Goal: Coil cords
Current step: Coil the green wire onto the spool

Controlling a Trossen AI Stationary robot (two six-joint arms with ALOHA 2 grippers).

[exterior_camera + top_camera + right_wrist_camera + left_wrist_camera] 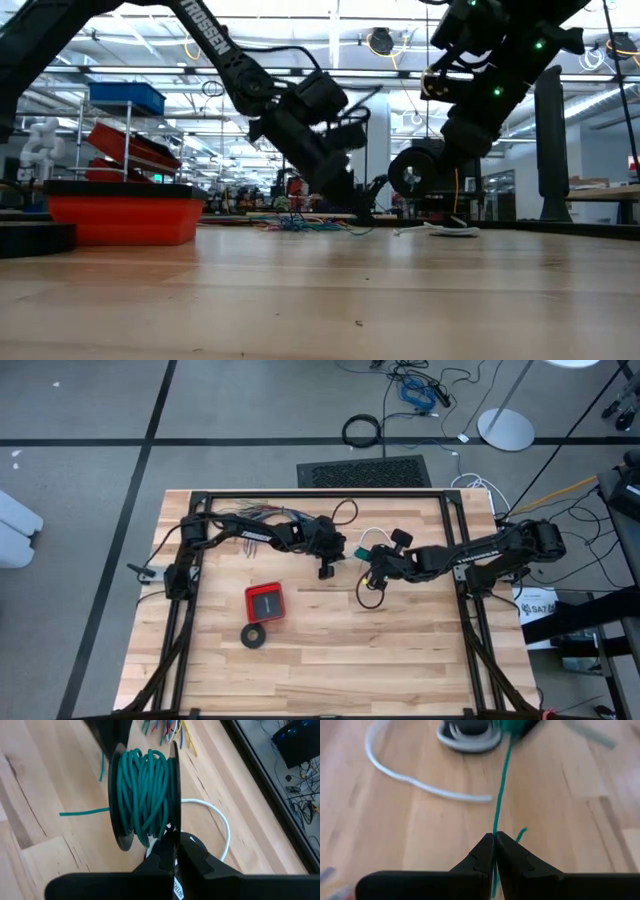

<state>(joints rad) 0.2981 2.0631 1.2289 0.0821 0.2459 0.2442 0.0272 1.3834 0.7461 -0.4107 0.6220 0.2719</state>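
Observation:
A thin teal wire [501, 785] runs from my left gripper [495, 838] to a black spool [145, 795], where most of it is wound. Near the table's middle, toward the far edge, my left gripper [325, 568] is shut on the loose strand. Just to its right, my right gripper [370, 567] is shut on the spool. A thin white cord [222, 822] lies slack on the wood beneath and beside the spool, and it shows as a curve [420, 782] in the left wrist view. My left gripper pinches a single strand of the teal wire [495, 829] between its two fingertips, coming slanting down from the table's left. The strand runs straight and taut from the fingers to the spool. A short piece [520, 833] sticks out beside the fingers. My right gripper pinches the rim of one of the spool's flanges [173, 822] between its two fingers, slanting down from the table's right. The spool [412, 170] hangs clear of the table with its flanges upright. A loose teal end [80, 812] leads off from it.
A fanned bundle of many-coloured wires [265, 513] lies at the far left under the left arm. A red box [265, 601] and a black tape ring [254, 636] sit nearer the front. The near half of the table [400, 660] is bare wood.

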